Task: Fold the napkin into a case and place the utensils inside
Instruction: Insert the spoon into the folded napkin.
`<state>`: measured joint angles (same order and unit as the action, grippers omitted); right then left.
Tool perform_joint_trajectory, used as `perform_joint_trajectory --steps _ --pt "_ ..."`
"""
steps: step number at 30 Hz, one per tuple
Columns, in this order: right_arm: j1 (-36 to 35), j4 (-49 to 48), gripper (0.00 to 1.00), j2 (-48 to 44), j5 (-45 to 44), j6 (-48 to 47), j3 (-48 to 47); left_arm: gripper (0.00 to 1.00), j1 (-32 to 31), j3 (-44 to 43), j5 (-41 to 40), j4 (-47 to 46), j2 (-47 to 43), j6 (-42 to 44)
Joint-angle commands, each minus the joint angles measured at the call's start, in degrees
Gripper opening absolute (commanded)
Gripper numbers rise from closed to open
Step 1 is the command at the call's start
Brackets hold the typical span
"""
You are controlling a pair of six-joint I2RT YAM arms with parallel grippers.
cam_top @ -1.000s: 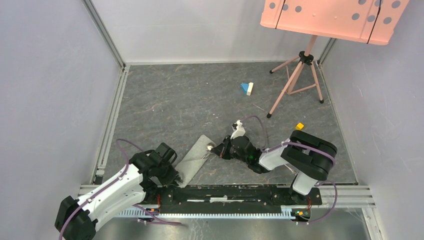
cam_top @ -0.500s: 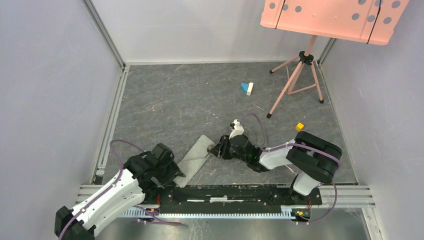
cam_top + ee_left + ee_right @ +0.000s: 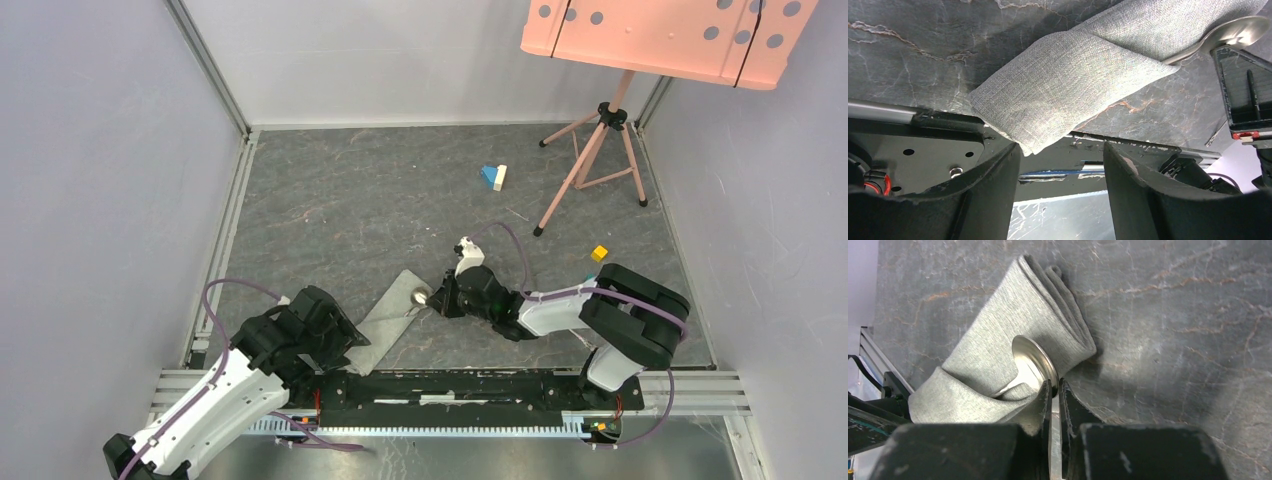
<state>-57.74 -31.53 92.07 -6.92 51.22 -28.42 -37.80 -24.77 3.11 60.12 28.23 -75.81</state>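
Pinching the spoon (image 3: 1030, 357) by its bowl rim in the nearly closed right gripper (image 3: 1053, 385) — handle inside the napkin case (image 3: 998, 335), at the near edge of the table (image 3: 350, 200). Holding nothing in the wide-spread left gripper (image 3: 1062, 148).

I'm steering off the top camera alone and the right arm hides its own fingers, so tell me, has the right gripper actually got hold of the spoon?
Observer: The right wrist view shows the right gripper with its jaws nearly together on the rim of the spoon bowl; it looks pinched.
Operator: Is the handle inside the case?
Observer: Yes, the handle runs under a fold of the case; only the bowl sticks out.
Operator: And the left side?
Observer: The left gripper is open; the case's near corner lies between its fingers, not gripped.
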Motion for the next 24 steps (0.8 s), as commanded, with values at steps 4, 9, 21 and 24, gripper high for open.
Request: perform_joint_trajectory --steps 4,9,21,24 --pt "-0.29 2.23 0.03 -1.41 -1.71 -3.50 -4.45 0.69 -0.08 -1.10 0.20 -0.31 -0.98 -0.23" --pt "-0.27 2.65 0.12 0.21 -2.27 -2.50 -4.70 0.71 -0.08 -3.57 -0.26 -0.44 -0.90 3.16" --pt "0.01 15.97 0.54 -14.85 -5.97 -32.20 -5.61 0.90 -0.08 -10.89 0.81 -10.79 -14.65 16.99" --pt "0.06 30.57 0.55 -22.89 -4.44 -54.36 -9.30 0.93 -0.08 -13.18 1.00 -14.11 -17.72 22.03"
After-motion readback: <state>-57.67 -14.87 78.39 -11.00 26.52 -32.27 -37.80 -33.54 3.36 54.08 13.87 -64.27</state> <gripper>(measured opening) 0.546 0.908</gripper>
